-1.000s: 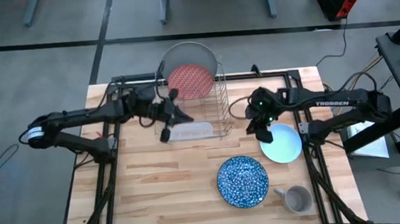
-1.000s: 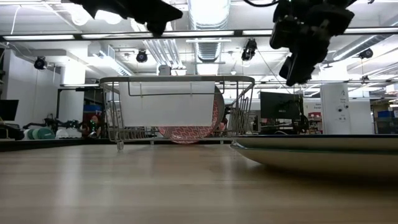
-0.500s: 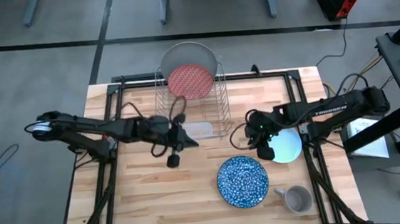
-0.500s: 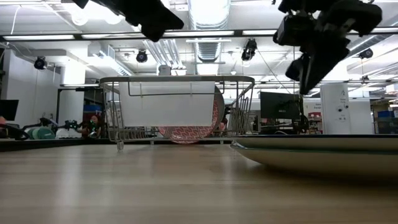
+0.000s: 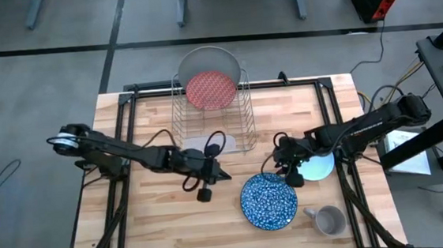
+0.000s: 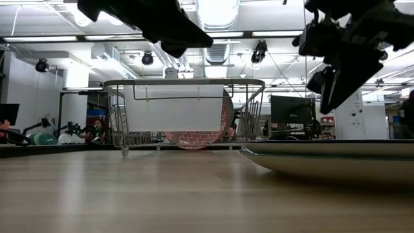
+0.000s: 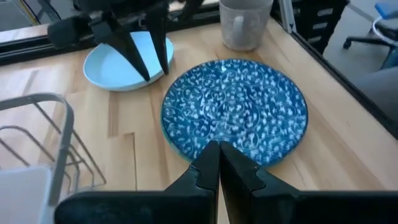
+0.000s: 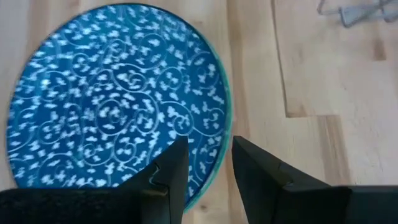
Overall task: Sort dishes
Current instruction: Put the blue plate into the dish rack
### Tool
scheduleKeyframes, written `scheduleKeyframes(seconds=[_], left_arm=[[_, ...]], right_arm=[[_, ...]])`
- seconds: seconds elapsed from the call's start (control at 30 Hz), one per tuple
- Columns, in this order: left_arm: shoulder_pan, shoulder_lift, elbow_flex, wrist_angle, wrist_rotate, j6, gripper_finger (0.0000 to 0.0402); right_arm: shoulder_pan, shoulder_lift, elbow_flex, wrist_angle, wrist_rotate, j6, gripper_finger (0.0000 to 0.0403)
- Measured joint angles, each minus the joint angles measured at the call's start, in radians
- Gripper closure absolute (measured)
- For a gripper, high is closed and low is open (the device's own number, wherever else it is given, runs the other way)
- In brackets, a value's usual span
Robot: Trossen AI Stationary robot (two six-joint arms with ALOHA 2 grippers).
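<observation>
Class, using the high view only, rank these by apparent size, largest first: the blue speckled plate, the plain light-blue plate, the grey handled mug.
1. Blue speckled plate
2. Plain light-blue plate, partly hidden by the right arm
3. Grey handled mug

We find no text, label, brand, number or sign that can be read in any of the four views. The dark marks on the white panel [image 6: 358, 110] in the room beyond the table are too small for us to make out.
</observation>
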Motion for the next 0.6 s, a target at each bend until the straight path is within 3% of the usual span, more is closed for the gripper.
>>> scheduleKeyframes(seconds=[0.27,0.6], left_arm=[[-0.022,0.122,0.000,0.053,0.041,-0.113,0.0401],[-0.078,0.306,0.000,0.307,0.037,-0.127,0.0401]], right_arm=[[0.002,0.000,-0.079,0.062,0.014,0.101,0.0283],[0.001,0.005,-0.118,0.125,0.014,0.134,0.0269]])
